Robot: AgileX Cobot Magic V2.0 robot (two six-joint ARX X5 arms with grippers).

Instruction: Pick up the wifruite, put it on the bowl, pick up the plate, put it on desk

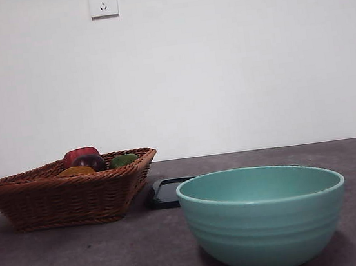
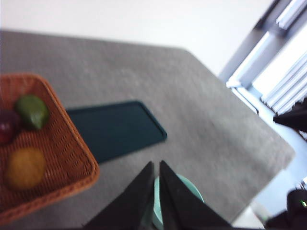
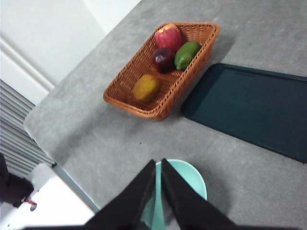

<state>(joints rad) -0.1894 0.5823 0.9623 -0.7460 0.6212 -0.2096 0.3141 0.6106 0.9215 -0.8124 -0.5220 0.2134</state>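
The wifruite [image 3: 146, 88] is seen in the wicker basket [image 3: 139, 104] — well ahead of the right gripper [image 3: 157, 165] and left gripper [image 2: 155, 167], both shut and empty, well apart high above the table.

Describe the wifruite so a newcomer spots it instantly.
Find the brown wicker basket beside the dark tray. The wifruite lies in it, apart from the fruits clustered at the other end: it is the only orange-brown oval, not red, dark purple or green.
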